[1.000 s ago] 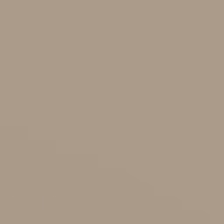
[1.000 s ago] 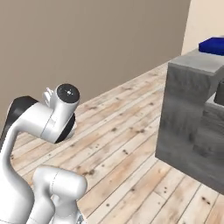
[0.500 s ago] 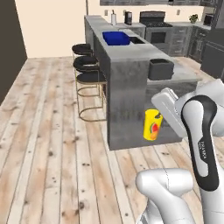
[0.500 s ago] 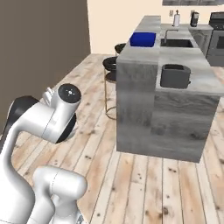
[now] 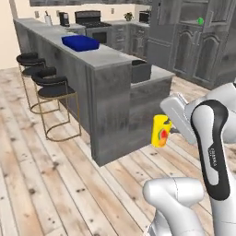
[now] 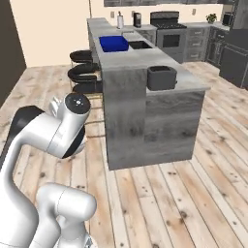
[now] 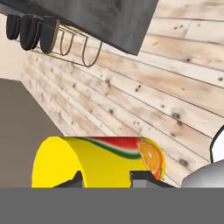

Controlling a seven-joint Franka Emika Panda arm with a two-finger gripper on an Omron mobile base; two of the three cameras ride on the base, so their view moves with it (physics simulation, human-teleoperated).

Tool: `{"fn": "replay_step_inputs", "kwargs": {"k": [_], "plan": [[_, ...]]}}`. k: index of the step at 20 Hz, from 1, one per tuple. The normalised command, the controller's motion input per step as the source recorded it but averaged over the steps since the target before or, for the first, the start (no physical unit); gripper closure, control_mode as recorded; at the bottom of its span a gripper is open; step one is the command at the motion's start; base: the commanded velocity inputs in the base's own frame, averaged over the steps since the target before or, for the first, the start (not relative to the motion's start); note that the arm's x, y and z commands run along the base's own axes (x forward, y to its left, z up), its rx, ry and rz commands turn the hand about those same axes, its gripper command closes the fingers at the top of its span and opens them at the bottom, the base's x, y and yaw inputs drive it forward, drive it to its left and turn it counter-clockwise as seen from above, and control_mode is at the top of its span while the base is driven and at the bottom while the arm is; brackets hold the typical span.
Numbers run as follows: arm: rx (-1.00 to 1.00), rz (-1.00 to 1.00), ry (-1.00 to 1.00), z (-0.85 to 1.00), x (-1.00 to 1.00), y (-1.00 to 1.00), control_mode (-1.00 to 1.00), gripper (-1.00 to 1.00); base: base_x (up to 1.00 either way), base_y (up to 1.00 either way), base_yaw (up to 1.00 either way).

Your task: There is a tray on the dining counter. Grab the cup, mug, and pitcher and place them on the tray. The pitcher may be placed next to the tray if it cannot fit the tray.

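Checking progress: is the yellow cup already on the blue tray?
No; the cup hangs in the pincer above the floor, far from the tray.

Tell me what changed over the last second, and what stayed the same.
The base drove and turned, so both base views swung: the dining counter with the tray now stands nearer, seen along its length. Nothing was let go: the gripper still carries the cup upright beside the arm. The tray stayed on the counter.

I see the tray (image 5: 80,43) on the dining counter (image 5: 107,57) toward its near end, a toaster (image 5: 141,70) on the lower near end, stools (image 5: 50,90) along the counter's left side, and the cup (image 5: 161,131) out in front of the counter's near end.
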Motion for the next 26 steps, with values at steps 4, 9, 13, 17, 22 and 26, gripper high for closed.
{"fn": "replay_step_inputs", "kwargs": {"k": [4, 9, 13, 17, 22, 26], "plan": [[0.00, 0.00, 0.00, 0.00, 0.00, 0.00, 1.00, 1.00, 0.08, 1.00, -0.56], [0.00, 0.00, 0.00, 0.00, 0.00, 0.00, 1.00, 1.00, 0.01, 0.99, -0.49], [0.00, 0.00, 0.00, 0.00, 0.00, 0.00, 1.00, 1.00, 0.15, 1.00, -0.53], [0.00, 0.00, 0.00, 0.00, 0.00, 0.00, 1.00, 1.00, 0.17, 0.99, -0.49], [0.00, 0.00, 0.00, 0.00, 0.00, 0.00, 1.00, 1.00, 0.09, 0.97, -0.48], [0.00, 0.00, 0.00, 0.00, 0.00, 0.00, 1.00, 1.00, 0.07, 0.94, -0.47]]}}
